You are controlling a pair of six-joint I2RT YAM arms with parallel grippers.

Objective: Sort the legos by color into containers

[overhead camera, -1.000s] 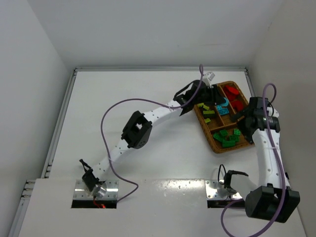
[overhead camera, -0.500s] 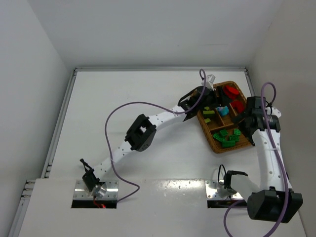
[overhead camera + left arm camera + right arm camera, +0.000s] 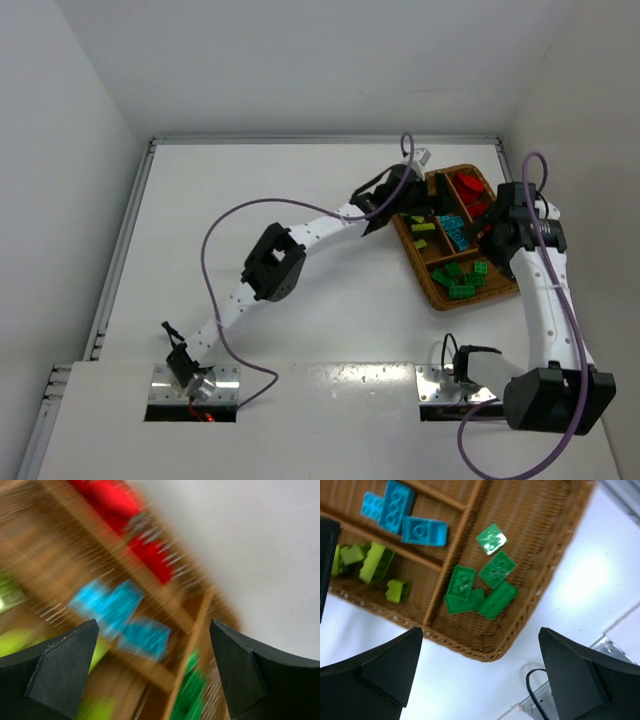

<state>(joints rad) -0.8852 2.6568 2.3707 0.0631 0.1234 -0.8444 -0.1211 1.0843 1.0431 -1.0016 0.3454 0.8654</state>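
– Left claw (image 3: 152,630) has just let go: a second back I had it over the middle of the tray (image 3: 465,647). Now its jaws stand wide with nothing between them, and it has drawn back toward the tray's left rim
– So where did the brick go?
– My guess is in with the cyan bricks (image 3: 112,605). That wrist view is smeared, but I make out cyan shapes lying in the slot under the claw, with red bricks (image 3: 150,555) in the slots beyond
– And the rest, moving right?
– Lime bricks (image 3: 375,565) sit in their own slot along the tray's left side, and green bricks (image 3: 480,587) are heaped in the corner slot nearest the arms. I can spot no colours mixed
– Right claw?
– Right claw (image 3: 480,632) is wide too, and empty. It has eased in over the tray's right rim and hangs above the bricks, touching none
– Anything left to pick up?
– Every brick I can find in the top view lies in the tray, so I judge the sort done or nearly so. Next I'd lift both arms away and check the slots in a steady picture
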